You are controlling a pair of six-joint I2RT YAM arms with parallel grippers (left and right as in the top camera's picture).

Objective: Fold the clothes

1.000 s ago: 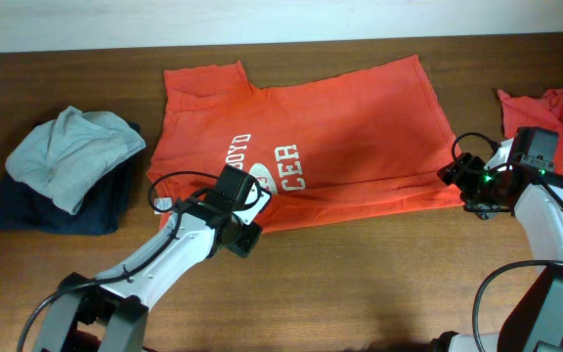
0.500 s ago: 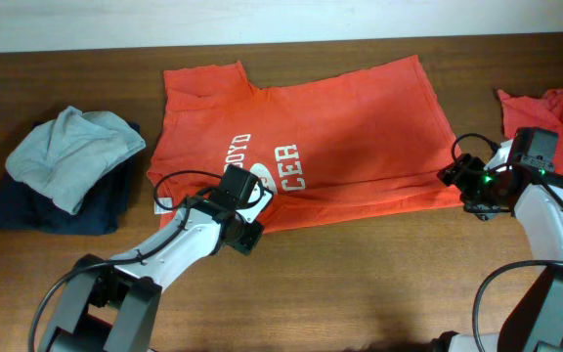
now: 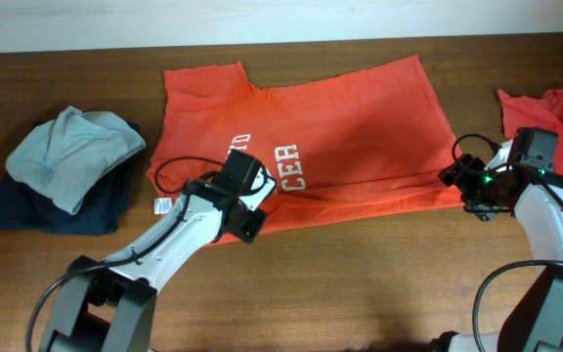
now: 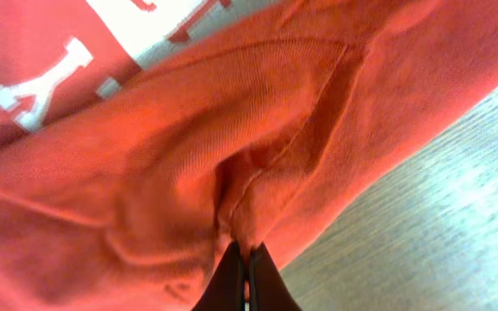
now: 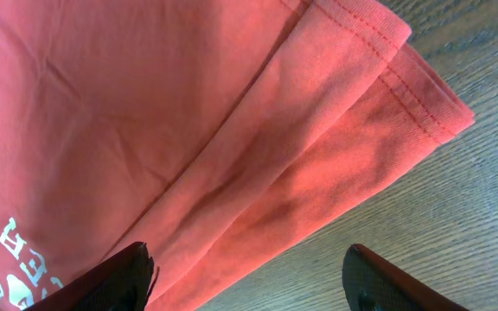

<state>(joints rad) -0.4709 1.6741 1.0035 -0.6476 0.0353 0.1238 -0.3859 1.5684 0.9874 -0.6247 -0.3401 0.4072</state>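
Orange-red T-shirt (image 3: 360, 127): spread flat, centre of worktop (image 3: 379, 284). Left gripper (image 4: 247, 275): clamped on its near hem, cloth bunched. Right gripper (image 5: 249, 276): jaws wide, at right hem corner. Second T-shirt (image 3: 555, 108): far right edge.

- spread shirt (image 3: 350, 127): from overhead you read only "CER" of its white print. The left arm (image 3: 179, 230) covers the rest.
- left gripper (image 4: 247, 268): only its tips show at the bottom edge, pinched on a fold. The letters above run off the top edge.
- second shirt (image 3: 555, 108): cut off by the right edge.
- white tag (image 3: 161, 205): too small for you to read.
- right gripper (image 5: 249, 259): fingers cropped at the bottom edge, and the print is cut at the corner.
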